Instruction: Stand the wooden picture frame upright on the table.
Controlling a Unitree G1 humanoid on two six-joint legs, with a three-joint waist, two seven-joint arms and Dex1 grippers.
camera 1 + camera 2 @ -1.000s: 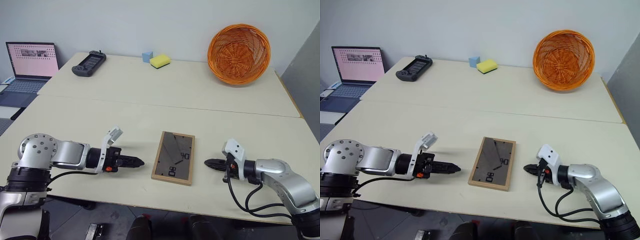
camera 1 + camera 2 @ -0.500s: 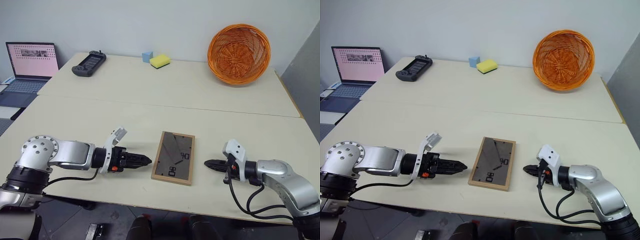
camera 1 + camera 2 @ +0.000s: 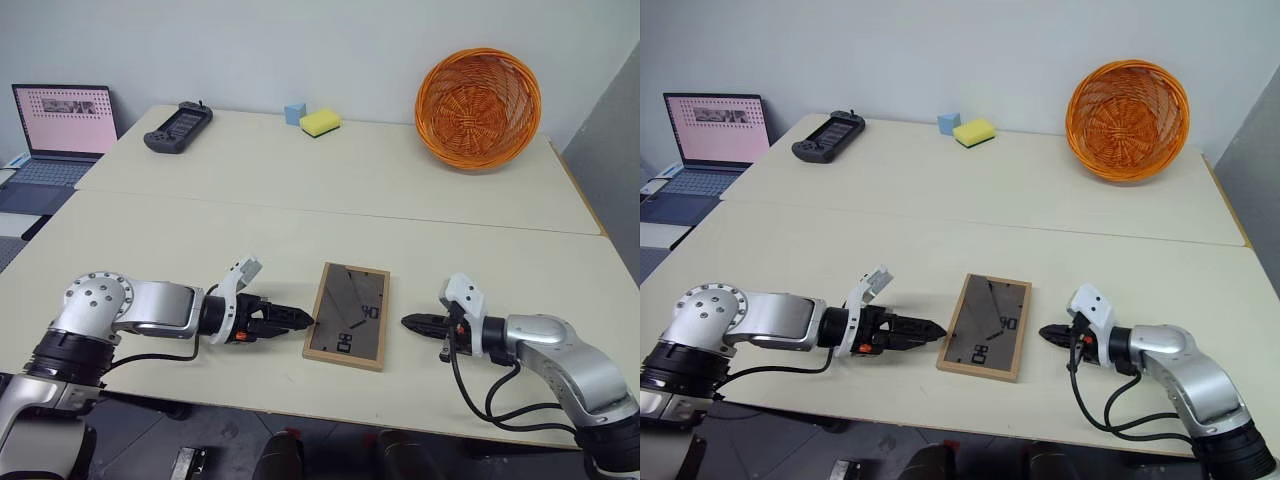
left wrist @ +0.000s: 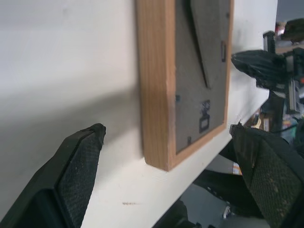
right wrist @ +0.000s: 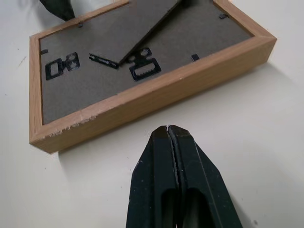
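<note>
The wooden picture frame [image 3: 347,315] lies face-down between the spread-fingered left gripper [image 3: 297,319] and the closed right gripper [image 3: 410,322].

Head stereo overhead, wrist cameras flanking frame [image 3: 346,316]

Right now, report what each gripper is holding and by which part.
Nothing is held. The left gripper is open beside the wooden picture frame, not gripping it. The right gripper is shut, empty, just short of the frame's opposite edge.

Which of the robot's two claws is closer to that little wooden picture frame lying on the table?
The left gripper: its open fingers almost touch the wooden picture frame at its left edge. The right gripper, shut, sits off the frame's right edge with a clear gap.
</note>
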